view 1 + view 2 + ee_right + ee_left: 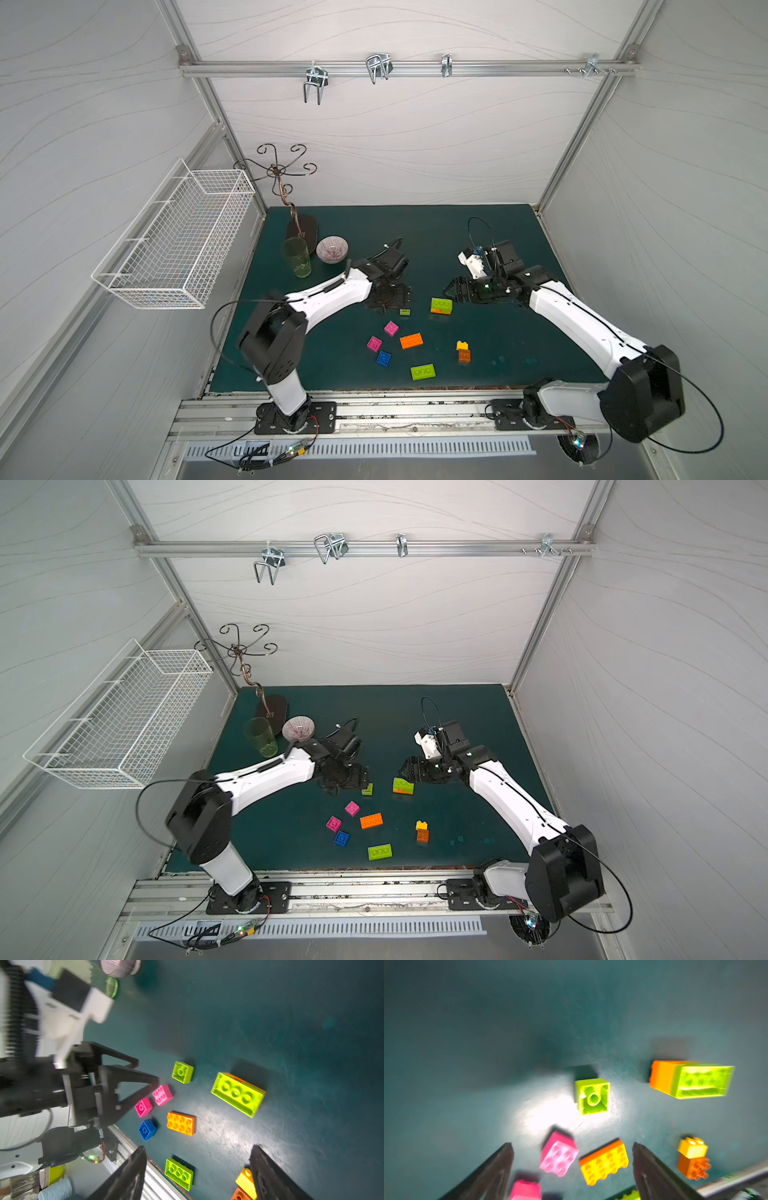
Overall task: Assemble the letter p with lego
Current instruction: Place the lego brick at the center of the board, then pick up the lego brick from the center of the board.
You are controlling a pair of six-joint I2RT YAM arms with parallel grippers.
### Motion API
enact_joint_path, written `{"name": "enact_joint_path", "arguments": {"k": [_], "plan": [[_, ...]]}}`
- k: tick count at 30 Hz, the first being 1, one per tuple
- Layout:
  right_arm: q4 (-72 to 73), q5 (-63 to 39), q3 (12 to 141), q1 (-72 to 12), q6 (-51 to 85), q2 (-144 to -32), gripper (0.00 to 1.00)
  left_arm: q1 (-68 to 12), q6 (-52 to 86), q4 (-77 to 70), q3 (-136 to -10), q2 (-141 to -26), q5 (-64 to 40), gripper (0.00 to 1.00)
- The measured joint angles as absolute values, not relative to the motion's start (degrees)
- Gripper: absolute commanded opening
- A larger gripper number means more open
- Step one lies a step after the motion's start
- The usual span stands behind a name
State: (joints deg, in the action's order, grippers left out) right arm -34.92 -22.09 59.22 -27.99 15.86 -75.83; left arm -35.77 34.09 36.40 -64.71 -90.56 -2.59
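Dark green bench (498, 249), all lego loose on its middle and near half.

Left arm (332, 295) reaches in from the near-edge base, elbow raised, wrist bent down. Right arm (582, 320) does the same from the other side, with its wrist turned toward the centre.

Left gripper (572, 1144) is angled down over the bricks, jaws wide apart, nothing between them. Right gripper (198, 1146) sits low, jaws also spread and empty, tips just beside the stack. Both wrist views are a bit blurred.

Bricks, in both top views:
- lime-on-orange stack (441, 305): two oblongs pressed together, the lime one's hollow underside up, between the two grippers.
- orange oblong brick (411, 340): studs up, mid-bench.
- lime oblong brick (423, 372): underside up, nearest the front edge.
- lime square brick (405, 311): underside up, just beside the left gripper, not touching it.
- two magenta square bricks (391, 328), near each other, beside the orange oblong.
- blue square brick (383, 358): underside up, just below the magenta pair.
- yellow brick (462, 345) touching a dark orange brick (464, 355), off toward the right arm's side; can't tell if they're clipped together.
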Motion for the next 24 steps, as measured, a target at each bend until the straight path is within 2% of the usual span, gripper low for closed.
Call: {"name": "enact_joint_path", "arguments": {"k": [5,14,20,24], "plan": [[-35.05,-19.70,64.40,-35.97,8.05,-81.32,0.85,-26.79,35.68,29.47,-52.95,-81.67,-2.00,0.95],[-39.57,-12.56,76.18,-45.91,-10.46,-97.32,0.80,-22.87,37.06,15.42,-36.16,-74.54,0.67,0.96],[-43.57,-9.21,81.69,-48.82,-21.76,-106.65,0.70,-18.83,37.28,10.15,-31.94,-73.06,0.19,0.96],[-45.01,-8.60,84.95,-49.01,-25.61,-110.30,0.59,-18.81,37.28,8.12,-31.94,-72.12,-0.03,0.96]]}}
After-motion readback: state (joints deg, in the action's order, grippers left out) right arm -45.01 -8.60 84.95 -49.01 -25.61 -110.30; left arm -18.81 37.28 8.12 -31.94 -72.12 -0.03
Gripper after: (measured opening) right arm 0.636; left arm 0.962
